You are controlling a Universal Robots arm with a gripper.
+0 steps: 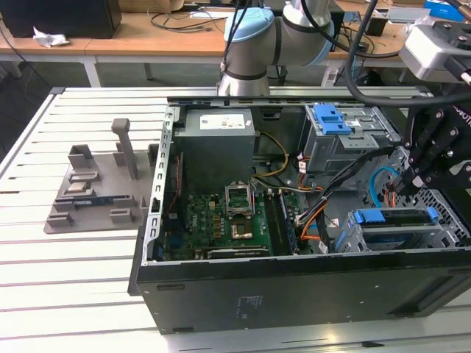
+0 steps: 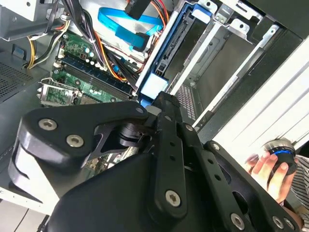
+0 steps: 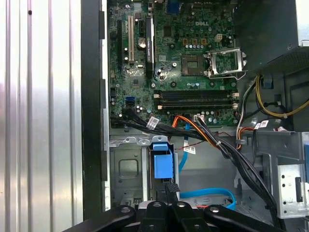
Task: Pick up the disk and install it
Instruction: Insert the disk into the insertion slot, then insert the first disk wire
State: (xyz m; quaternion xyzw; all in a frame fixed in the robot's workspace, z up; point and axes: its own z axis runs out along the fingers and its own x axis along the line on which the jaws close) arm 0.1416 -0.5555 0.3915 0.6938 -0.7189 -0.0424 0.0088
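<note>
A black cable bundle and a blue cable are running just beside the drive cage, crowding its side toward the motherboard. The disk is sitting in that cage at the case corner, on the exterior view's right. The gripper is holding its fingers pressed together, tips at the disk's blue end. Cage walls are hemming the disk closely, while the case is lying open above it. A hand is resting on a knob beyond the case.
</note>
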